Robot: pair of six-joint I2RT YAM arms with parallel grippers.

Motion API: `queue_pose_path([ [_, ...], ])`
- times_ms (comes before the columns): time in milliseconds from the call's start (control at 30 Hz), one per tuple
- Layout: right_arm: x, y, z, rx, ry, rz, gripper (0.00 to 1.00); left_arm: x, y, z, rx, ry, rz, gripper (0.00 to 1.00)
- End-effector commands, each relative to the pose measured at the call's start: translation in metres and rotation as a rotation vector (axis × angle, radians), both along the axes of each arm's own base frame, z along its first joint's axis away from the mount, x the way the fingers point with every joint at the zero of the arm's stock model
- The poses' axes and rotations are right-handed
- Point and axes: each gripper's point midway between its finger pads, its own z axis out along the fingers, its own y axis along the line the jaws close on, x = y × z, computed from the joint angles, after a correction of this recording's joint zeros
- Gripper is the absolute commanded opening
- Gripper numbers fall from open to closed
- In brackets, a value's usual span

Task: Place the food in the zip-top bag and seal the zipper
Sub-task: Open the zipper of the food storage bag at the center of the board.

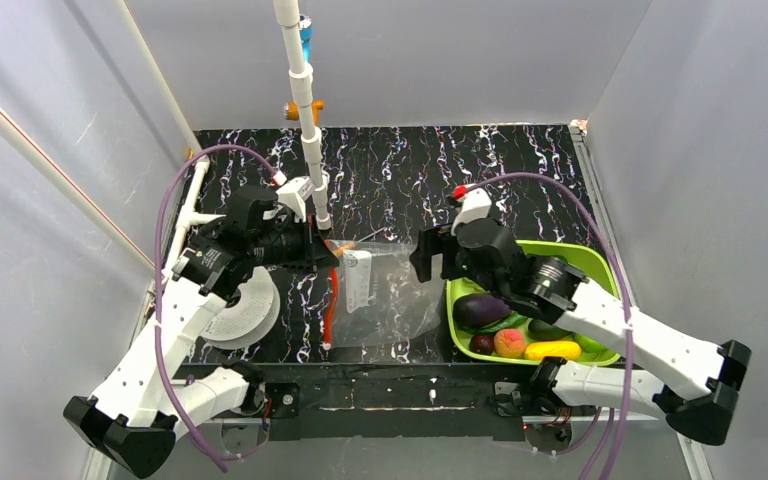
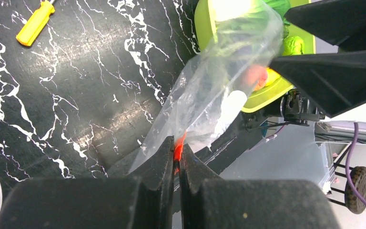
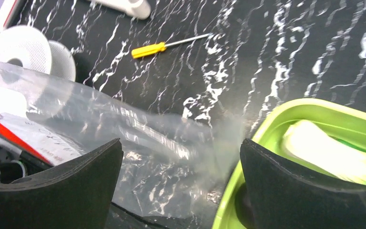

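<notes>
Desk [image 1: 520, 170]: zip-top bag [image 1: 395, 295] mid-desk, no food visible inside. Green bin [image 1: 600, 265] beside it holds food: eggplant [image 1: 480, 309], peach [image 1: 509, 343], yellow piece [image 1: 552, 350]. Right tool [image 3: 181, 148] spread, empty, over bag edge near bin. Left tool [image 2: 177, 152] pinching zipper [image 1: 331, 300]. Loading, sealing both left.

— What's the bag [image 1: 390, 295] made of?
— Thin clear plastic, crinkled and shiny. Its zipper [image 1: 331, 310] is a smooth red-orange strip.
— And the table [image 1: 520, 170]?
— A black marble-look top, white-veined, with a soft sheen.
— By the right edge?
— The tray [image 1: 580, 248], glossy lime plastic. The eggplant [image 1: 480, 308] in it looks smooth and slightly glossy. The screwdriver [image 3: 169, 44] has a yellow plastic handle and a bright metal shaft.
</notes>
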Motion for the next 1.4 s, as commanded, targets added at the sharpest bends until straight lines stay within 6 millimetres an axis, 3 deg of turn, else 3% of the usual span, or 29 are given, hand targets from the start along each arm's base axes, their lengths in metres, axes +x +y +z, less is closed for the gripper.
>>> queue_pose_path([
  [0, 0.014, -0.039, 0.033, -0.039, -0.141, -0.129, 0.98, -0.004, 0.008, 0.023, 0.01, -0.052, 0.017, 0.0],
  [100, 0.013, -0.048, 0.035, -0.071, -0.154, -0.13, 0.98, -0.003, 0.014, 0.027, 0.03, -0.07, 0.04, 0.0],
  [167, 0.009, -0.039, 0.035, -0.022, -0.145, -0.077, 0.98, -0.002, 0.018, 0.029, 0.04, -0.078, 0.069, 0.0],
  [300, -0.014, 0.005, 0.041, 0.168, -0.06, 0.087, 0.98, -0.002, 0.015, 0.025, 0.002, -0.038, 0.108, 0.0],
  [500, -0.058, 0.081, 0.043, 0.324, -0.036, 0.266, 0.84, -0.006, -0.003, 0.016, -0.093, 0.066, 0.096, 0.0],
  [633, -0.076, 0.109, 0.043, 0.306, -0.062, 0.303, 0.64, -0.008, -0.007, 0.017, -0.101, 0.094, 0.08, 0.0],
  [733, -0.083, 0.126, 0.031, 0.216, -0.073, 0.322, 0.44, -0.008, -0.007, 0.018, -0.105, 0.099, 0.081, 0.0],
  [800, -0.089, 0.136, 0.025, 0.18, -0.064, 0.343, 0.37, -0.009, -0.007, 0.019, -0.107, 0.097, 0.083, 0.0],
  [1033, -0.094, 0.152, 0.014, 0.143, -0.081, 0.353, 0.29, -0.011, -0.008, 0.018, -0.114, 0.109, 0.08, 0.0],
  [1367, -0.087, 0.162, 0.003, 0.105, -0.085, 0.32, 0.31, -0.015, -0.006, 0.02, -0.118, 0.101, 0.077, 0.0],
])
